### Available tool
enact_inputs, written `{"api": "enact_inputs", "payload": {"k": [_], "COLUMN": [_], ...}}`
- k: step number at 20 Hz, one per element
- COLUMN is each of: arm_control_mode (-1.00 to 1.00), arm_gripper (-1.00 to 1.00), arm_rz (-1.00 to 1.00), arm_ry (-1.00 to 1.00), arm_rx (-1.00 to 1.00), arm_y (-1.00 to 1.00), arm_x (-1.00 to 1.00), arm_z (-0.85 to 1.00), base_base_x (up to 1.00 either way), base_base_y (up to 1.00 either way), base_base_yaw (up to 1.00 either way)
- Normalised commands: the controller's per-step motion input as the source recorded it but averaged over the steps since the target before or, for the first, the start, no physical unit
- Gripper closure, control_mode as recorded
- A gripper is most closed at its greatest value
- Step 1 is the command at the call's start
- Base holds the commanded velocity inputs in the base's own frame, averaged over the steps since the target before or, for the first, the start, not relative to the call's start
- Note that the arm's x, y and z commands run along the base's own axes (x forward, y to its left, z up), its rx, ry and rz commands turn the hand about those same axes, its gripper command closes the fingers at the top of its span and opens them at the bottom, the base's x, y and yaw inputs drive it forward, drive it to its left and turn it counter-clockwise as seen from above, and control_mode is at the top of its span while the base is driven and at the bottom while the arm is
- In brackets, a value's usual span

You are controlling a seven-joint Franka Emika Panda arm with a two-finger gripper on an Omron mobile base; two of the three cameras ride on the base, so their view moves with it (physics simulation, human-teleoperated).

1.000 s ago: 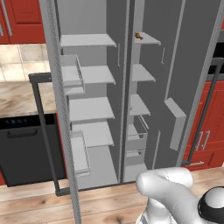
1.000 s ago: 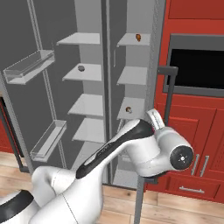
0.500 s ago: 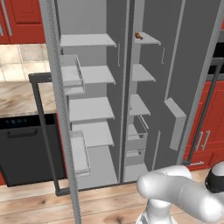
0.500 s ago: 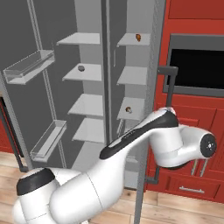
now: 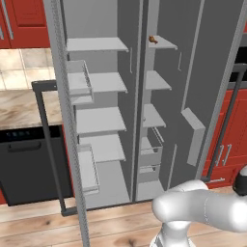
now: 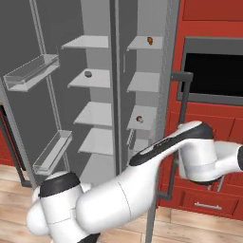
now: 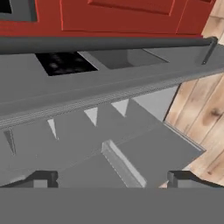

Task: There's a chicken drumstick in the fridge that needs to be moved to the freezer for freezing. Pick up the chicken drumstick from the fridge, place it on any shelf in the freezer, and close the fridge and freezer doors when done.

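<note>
Our gripper (image 7: 111,178) has its jaws spread wide with nothing between them, facing the open fridge door (image 7: 109,94) and the wooden floor (image 7: 205,109). We see the chicken drumstick (image 6: 150,40) around the middle of the top shelf (image 6: 142,43) in the right-hand compartment, well apart from the gripper.
</note>
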Motion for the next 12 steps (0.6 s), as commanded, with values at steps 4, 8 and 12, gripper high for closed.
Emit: {"api": "enact_inputs", "payload": {"k": [4,8,12], "arm_control_mode": [-1.00,-1.00,-1.00], "arm_gripper": [-1.00,-1.00,-1.00], "arm_rz": [0.00,0.00,0.01], "arm_ry": [-0.27,-0.12,0.09], "arm_rx": [0.24,0.19,0.03], "arm_y": [0.00,0.00,0.00], "arm_x": [0.02,0.52,0.96], "arm_z": [-0.64,-0.49,-0.20], "base_base_x": [0.00,0.00,0.00], "base_base_y": [0.00,0.00,0.00], "base_base_yaw": [0.00,0.00,0.00]}}
